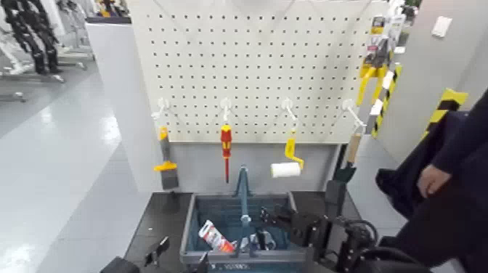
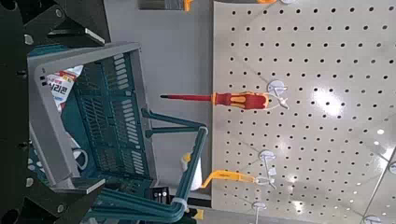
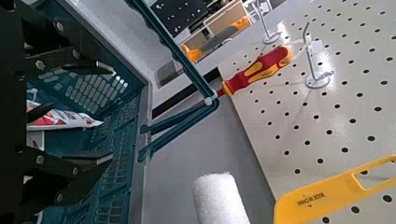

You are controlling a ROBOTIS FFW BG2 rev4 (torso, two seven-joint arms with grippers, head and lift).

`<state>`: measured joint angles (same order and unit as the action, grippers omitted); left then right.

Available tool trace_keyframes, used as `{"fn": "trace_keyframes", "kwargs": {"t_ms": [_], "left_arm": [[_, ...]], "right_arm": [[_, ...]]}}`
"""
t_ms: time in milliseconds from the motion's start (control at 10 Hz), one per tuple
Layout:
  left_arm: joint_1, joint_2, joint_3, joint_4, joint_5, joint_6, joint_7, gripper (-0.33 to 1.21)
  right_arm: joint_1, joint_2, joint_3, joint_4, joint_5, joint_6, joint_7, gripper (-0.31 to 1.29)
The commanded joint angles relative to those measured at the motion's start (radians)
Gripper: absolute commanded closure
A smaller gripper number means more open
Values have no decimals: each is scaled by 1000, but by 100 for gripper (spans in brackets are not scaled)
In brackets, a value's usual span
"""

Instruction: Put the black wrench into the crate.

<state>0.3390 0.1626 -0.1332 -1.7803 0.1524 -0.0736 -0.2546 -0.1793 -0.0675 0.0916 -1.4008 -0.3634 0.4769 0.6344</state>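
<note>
Right tool [image 1: 270,216], spread and empty, hovers above the crate [image 1: 190,225]. The black wrench [image 1: 260,238] lies just beneath it, inside. Left tool [image 1: 156,250] waits outside.

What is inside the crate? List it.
A red-and-white tube lies in the crate, something silvery beside it. The right pincer above covers the rest.

Head view looks down, forward at crate [image 1: 218,218] and pegboard [image 1: 254,65]. Both wrist views sit close at crate rim, sharing red screwdriver [image 2: 219,99] and pegboard.
</note>
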Motion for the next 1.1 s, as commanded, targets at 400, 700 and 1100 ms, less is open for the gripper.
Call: {"fn": "trace_keyframes", "kwargs": {"t_ms": [400, 700, 1100], "left_arm": [[0, 2, -2, -1, 1, 0, 0, 24], [3, 0, 1, -1, 1, -2, 0, 24], [15, -3, 15, -4, 4, -2, 1, 24]], "right_arm": [[44, 1, -20, -60, 1, -69, -28, -2], [205, 26, -50, -219, 80, -250, -165, 2], [426, 52, -41, -345, 138, -419, -269, 2]]}}
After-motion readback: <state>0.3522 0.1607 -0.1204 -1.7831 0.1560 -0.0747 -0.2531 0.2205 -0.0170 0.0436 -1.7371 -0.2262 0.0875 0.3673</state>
